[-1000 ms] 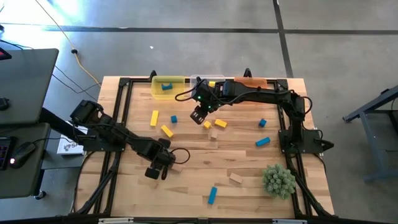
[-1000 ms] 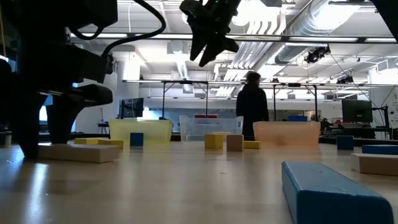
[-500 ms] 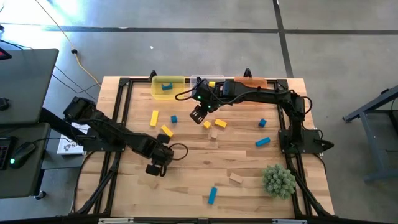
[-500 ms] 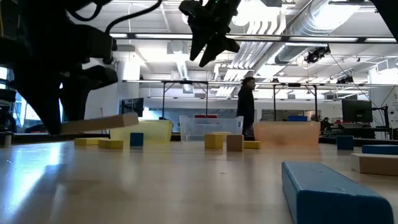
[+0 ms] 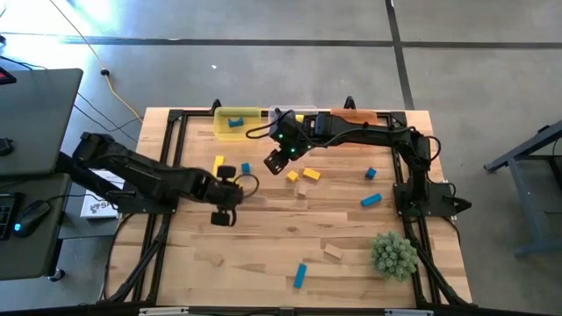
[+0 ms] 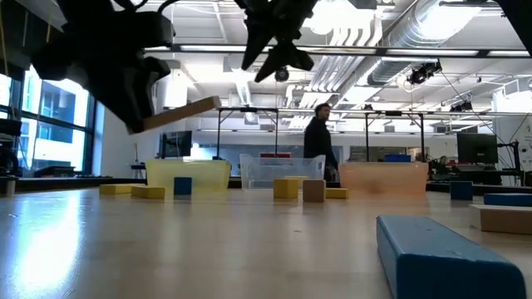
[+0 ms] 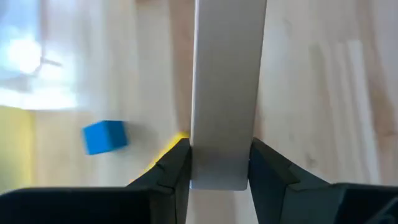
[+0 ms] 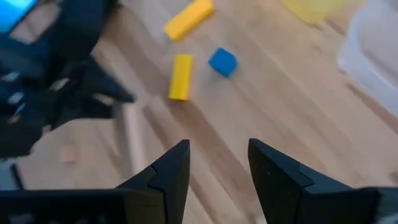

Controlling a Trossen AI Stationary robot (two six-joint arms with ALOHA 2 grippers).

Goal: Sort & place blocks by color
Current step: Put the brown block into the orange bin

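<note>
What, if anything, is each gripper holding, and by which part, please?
The left gripper clamps a tan wooden bar by one end, off the table. The right gripper holds nothing.

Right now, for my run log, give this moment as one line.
left gripper: shut on tan bar, lifted | right gripper: open, empty, above table

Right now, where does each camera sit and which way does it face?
High: above the table, looking straight down; both arms show.
Low: at tabletop height, facing the room; left gripper lifts a tan bar.
Left wrist: on the left arm, looking down past its fingers clamping the bar.
Right wrist: over the table, right gripper empty.
Shared: both wrist views catch the blue cube.
</note>
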